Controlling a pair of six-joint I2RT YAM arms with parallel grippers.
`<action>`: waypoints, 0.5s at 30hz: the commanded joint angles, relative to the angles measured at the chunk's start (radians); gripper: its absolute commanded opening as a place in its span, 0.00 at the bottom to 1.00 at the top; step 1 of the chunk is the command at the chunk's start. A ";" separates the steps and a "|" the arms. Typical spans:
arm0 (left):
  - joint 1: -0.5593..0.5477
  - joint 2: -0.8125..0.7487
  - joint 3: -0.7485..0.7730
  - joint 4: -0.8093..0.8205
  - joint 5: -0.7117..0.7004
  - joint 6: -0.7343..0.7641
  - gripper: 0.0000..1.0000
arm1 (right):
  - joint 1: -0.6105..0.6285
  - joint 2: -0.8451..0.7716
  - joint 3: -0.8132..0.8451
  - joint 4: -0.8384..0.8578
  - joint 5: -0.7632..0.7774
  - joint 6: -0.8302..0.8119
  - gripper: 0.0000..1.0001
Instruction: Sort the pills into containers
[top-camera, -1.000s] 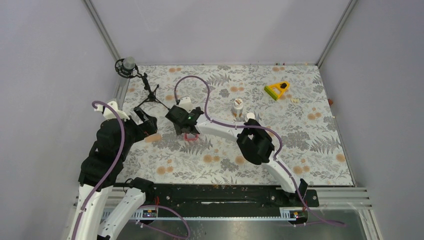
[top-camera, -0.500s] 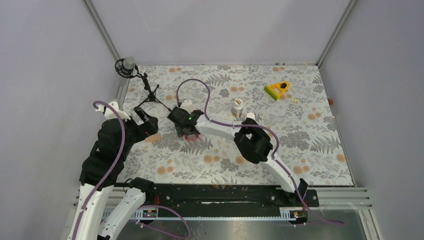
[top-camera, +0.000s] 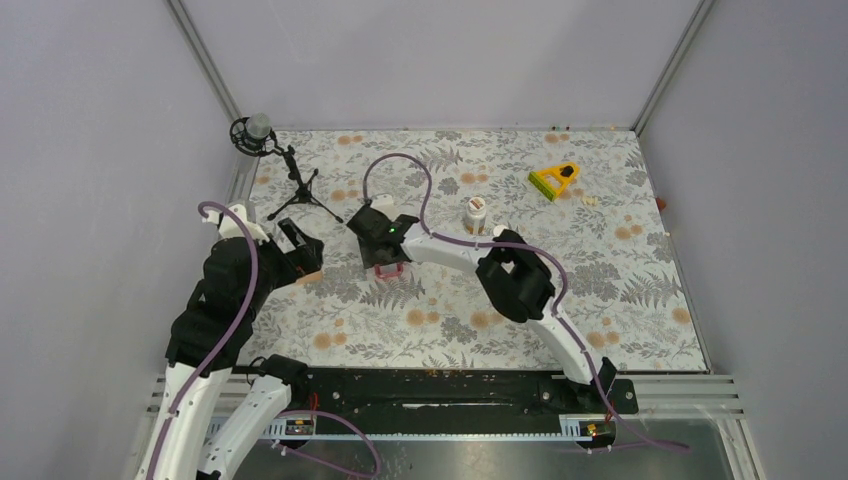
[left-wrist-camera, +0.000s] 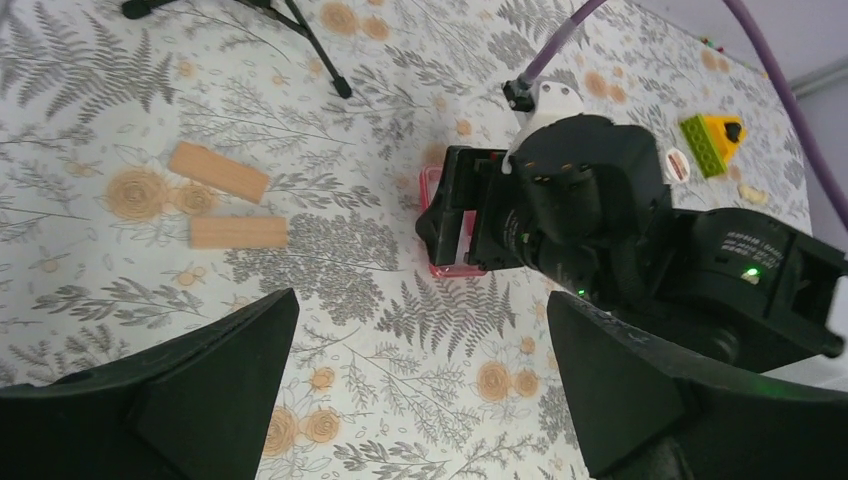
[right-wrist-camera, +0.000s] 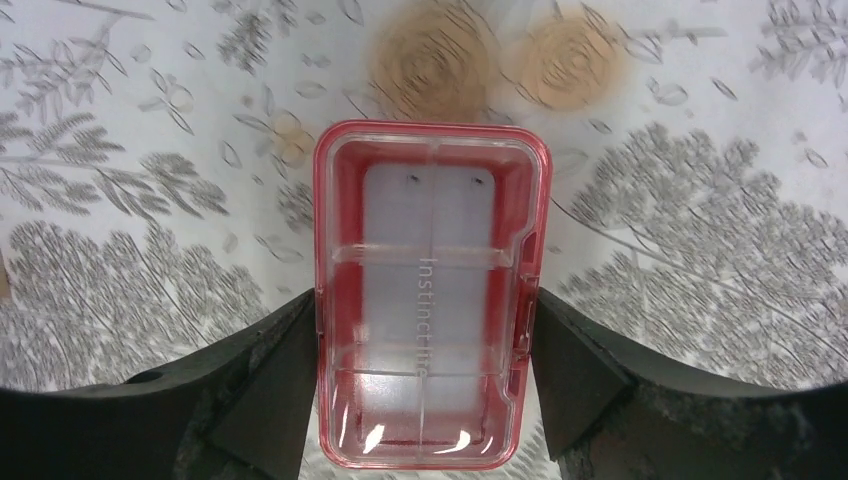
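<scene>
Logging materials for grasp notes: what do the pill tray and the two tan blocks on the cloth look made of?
Pill tray: glossy moulded plastic, red rim, clear dividers, bright glare spots. Tan blocks: likely bare wood, matte, evenly tan with squared edges, though not certain.

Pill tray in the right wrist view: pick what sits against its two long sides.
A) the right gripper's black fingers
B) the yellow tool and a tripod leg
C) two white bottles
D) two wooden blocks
A: the black fingers of the right gripper sit one against each long side of the red-pink pill tray.
</scene>
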 joint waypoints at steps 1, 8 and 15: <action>0.006 0.004 -0.041 0.106 0.130 0.006 0.99 | -0.066 -0.197 -0.177 0.151 -0.202 -0.009 0.52; 0.006 0.028 -0.160 0.275 0.360 -0.046 0.99 | -0.173 -0.382 -0.393 0.337 -0.567 0.020 0.50; 0.007 0.107 -0.305 0.519 0.539 -0.101 0.95 | -0.259 -0.474 -0.495 0.478 -0.818 0.125 0.50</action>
